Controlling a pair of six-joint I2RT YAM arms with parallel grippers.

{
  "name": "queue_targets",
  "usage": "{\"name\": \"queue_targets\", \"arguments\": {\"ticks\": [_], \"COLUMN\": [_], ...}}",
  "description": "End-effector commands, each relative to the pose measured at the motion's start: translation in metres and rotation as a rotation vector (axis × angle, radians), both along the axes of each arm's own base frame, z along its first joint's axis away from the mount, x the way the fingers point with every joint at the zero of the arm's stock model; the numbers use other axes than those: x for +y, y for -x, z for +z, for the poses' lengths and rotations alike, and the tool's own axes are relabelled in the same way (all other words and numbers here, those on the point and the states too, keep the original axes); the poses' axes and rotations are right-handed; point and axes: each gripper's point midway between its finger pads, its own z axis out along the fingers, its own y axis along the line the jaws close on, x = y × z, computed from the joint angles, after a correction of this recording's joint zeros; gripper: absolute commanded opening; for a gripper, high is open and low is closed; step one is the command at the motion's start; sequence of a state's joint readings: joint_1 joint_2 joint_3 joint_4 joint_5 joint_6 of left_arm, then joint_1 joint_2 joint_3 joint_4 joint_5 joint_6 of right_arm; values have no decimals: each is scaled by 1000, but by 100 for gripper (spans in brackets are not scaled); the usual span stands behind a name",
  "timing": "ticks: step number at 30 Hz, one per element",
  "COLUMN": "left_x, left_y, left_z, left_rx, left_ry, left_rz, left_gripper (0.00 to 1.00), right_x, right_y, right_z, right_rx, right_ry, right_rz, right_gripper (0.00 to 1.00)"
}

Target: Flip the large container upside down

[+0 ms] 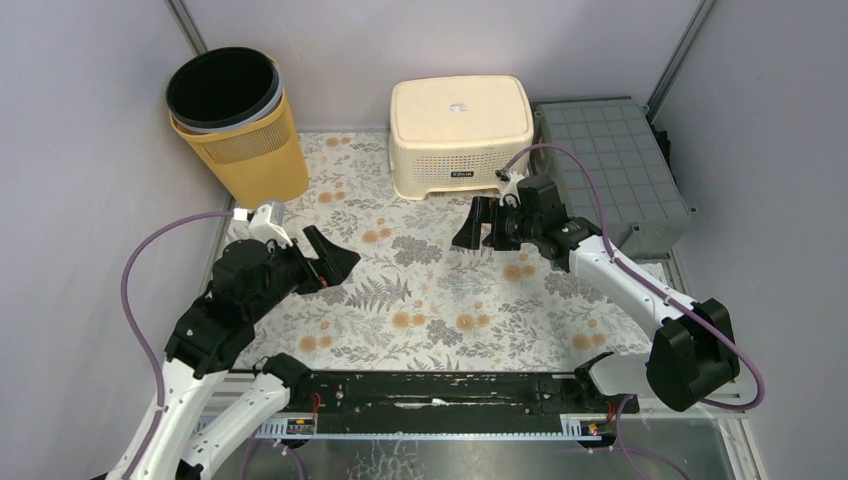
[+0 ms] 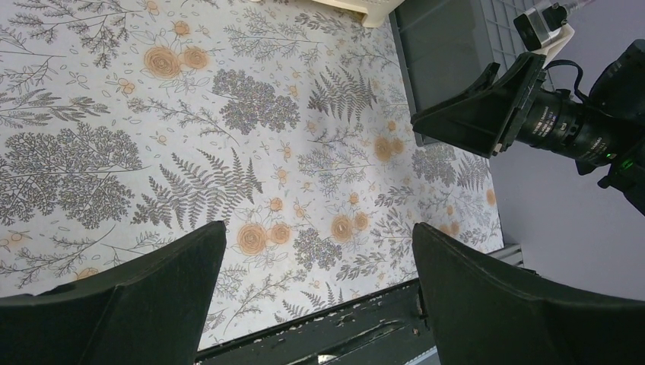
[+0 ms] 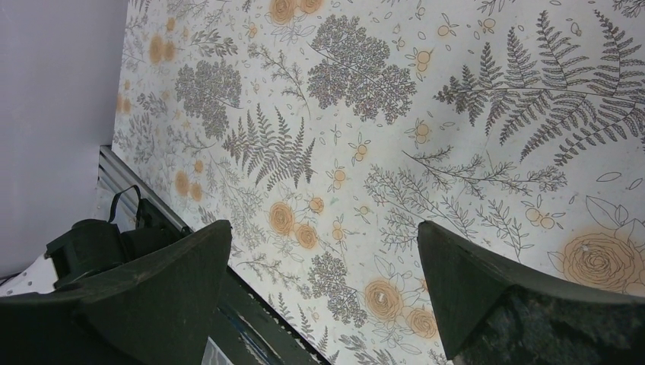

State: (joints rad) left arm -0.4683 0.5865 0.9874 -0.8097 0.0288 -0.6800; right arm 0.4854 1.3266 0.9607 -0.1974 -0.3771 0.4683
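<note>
**Claws wide, grey container sits gridded side up at the back right**

Container first: the large grey container sits at about 2 o'clock on the floral surface, tucked against the right wall, with its ribbed, gridded underside facing up. Nothing is touching it.

Over to the right claw. It hangs above the middle of the surface with its fingers pointing toward 9 o'clock, so the container lies behind it at roughly 2 o'clock, near but clearly apart. From the right wrist, this claw is spread wide with only fern and rose print between the fingers, and it grips nothing.

The left claw hovers at around 9 o'clock, aimed toward 3 o'clock, with the container well apart from it across the surface. In its own view the claw is also spread fully and empty. A corner of the container shows at 1 o'clock there.

At the back, a cream stool stands at 12 o'clock just beside the container, and a yellow bin stands upright at 11 o'clock.
</note>
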Motion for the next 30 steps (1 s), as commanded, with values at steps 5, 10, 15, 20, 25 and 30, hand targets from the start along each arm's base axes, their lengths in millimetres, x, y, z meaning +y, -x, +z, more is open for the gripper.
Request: {"name": "queue_targets", "arguments": {"ticks": [5,10,15,20,25,30], "left_x": [-4,-7,-9,-9,-10,-12], "left_y": [-10,-10,-11,-11,-13,-12], "left_z": [6,4,0,-1,-1,-2], "left_rx": [-39,-39,-27,-29,-29,-37], "left_ry": [35,47,45,44,49,40], "left_rz": [12,3,-6,-7,-8,-25], "left_gripper": [100,100,100,100,100,100], "right_x": [9,11,11,11,13,16], "right_y": [7,7,9,10,12,14], "right_z": [10,8,5,4,3,4], "right_rx": [-22,-18,-12,-10,-8,-10], "right_ry": [-35,-36,-36,-36,-43,-53], "right_rz": [40,44,50,53,63,86], "right_gripper": [99,99,99,99,100,100]}}
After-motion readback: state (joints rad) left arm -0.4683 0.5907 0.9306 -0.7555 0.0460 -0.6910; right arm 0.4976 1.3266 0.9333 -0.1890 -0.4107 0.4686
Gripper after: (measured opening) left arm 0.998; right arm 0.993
